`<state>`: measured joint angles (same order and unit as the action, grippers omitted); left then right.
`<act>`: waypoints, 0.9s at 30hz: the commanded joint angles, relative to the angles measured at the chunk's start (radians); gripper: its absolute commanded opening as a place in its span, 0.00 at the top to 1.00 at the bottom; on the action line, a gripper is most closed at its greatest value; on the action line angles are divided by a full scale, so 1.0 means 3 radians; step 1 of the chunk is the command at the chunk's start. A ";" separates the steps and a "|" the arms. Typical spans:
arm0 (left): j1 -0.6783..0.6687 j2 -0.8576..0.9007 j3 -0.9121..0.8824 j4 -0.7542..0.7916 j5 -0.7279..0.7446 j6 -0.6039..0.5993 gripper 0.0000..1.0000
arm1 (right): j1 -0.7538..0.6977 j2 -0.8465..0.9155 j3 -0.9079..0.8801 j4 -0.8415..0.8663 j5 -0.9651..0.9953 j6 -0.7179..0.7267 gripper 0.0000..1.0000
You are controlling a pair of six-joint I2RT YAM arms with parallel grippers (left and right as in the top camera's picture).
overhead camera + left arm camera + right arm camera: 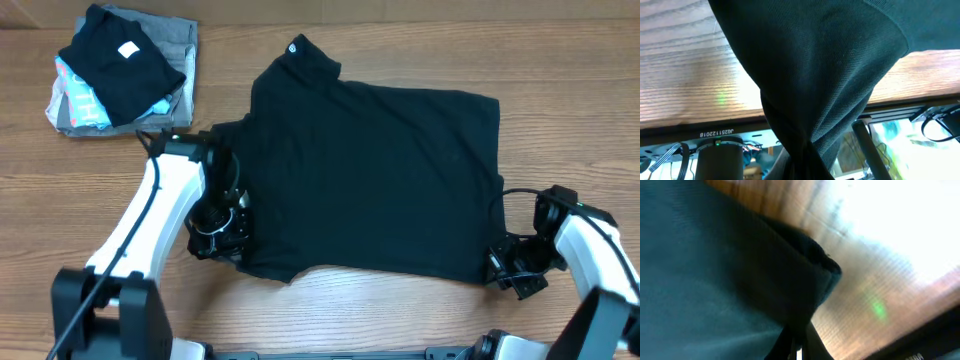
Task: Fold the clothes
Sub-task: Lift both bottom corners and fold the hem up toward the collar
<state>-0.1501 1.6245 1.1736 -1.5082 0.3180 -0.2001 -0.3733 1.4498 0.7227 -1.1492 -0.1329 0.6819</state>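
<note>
The wooden table [420, 40] holds one big black shirt [380, 170]. It lies flat just beside the stack of folded clothes [120, 70]. The shirt's long way runs straight away from the stack.

Your left gripper [232, 238] is at the shirt's front corner on the stack's side. It is pressed together and pinches a bunch of cloth. Your right gripper [498, 266] is at the front corner farthest from the stack, and it pinches the cloth too.

So you hold one long edge, one hand at each end. The rest of the shirt lies past your hands, toward the back where the stack sits. I think you should lift both ends together and carry that edge back. The small collar [298, 50] is at the end nearest the stack.
</note>
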 commanded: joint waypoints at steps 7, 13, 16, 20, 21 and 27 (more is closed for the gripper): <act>-0.0003 -0.0534 -0.0003 0.0074 -0.0048 0.0055 0.96 | -0.0013 -0.0750 0.0387 -0.0245 0.0117 0.0074 0.94; -0.0003 -0.0511 -0.0001 0.0662 -0.0075 0.0053 0.96 | -0.0013 -0.0752 0.0408 -0.0028 -0.0031 0.0074 0.93; -0.0001 -0.0510 -0.0003 0.1068 -0.0205 0.0000 0.96 | -0.0013 -0.0752 0.0406 0.0168 -0.0128 0.0075 0.94; -0.0003 -0.0506 -0.0001 0.1456 -0.0338 -0.0022 0.96 | -0.0010 -0.0749 0.0399 0.0384 -0.0254 0.0078 0.94; -0.0003 -0.0505 -0.0003 0.1523 -0.0366 -0.0023 0.96 | -0.0006 -0.0749 0.0390 0.0443 -0.0278 0.0079 0.94; 0.0000 -0.0416 -0.0003 0.1946 -0.0427 -0.0024 0.96 | 0.0062 -0.0676 0.0337 0.0857 -0.0351 0.0088 0.96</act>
<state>-0.1501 1.4769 1.1728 -0.9619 0.2268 -0.2039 -0.3695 1.2339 0.8223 -0.9245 -0.2241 0.7048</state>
